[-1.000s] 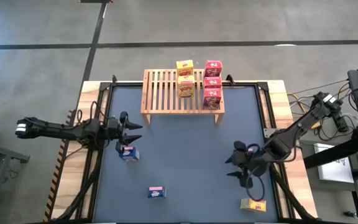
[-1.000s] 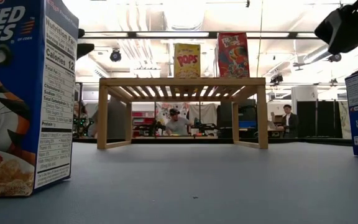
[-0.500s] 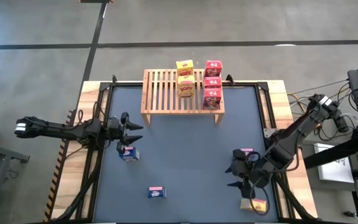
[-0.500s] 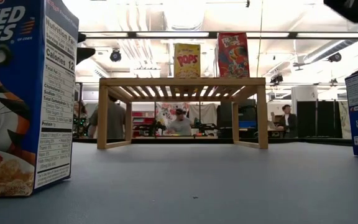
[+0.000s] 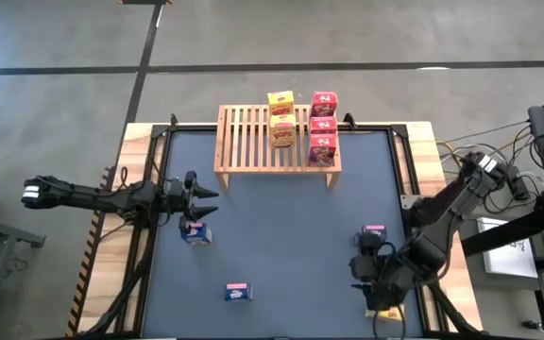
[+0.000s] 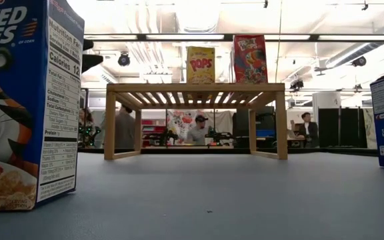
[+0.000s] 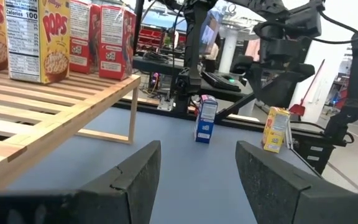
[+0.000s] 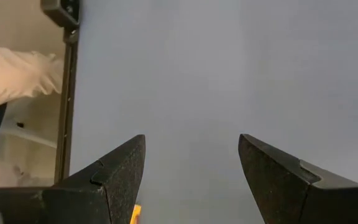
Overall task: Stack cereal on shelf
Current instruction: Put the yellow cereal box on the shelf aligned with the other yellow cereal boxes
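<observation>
Right pincer (image 5: 374,291) has swung from mid-desk down over yellow box (image 5: 385,313) at near right corner; fingers apart, nothing held; yellow sliver shows just below its fingers (image 8: 120,180) in right wrist view. Judged: grasp is not imminent.

Blue box (image 5: 374,230) stands just beyond it.

Left pincer (image 5: 196,195) unmoved, fingers apart, empty, blue box (image 5: 195,232) just beside it.

Shelf (image 5: 244,142) well beyond both, carrying two yellow, three red boxes. Four boxes left on desk (image 5: 281,246).

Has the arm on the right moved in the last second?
Yes. The right gripper has slid away from the shelf, toward the table's near edge, past the blue box.
</observation>
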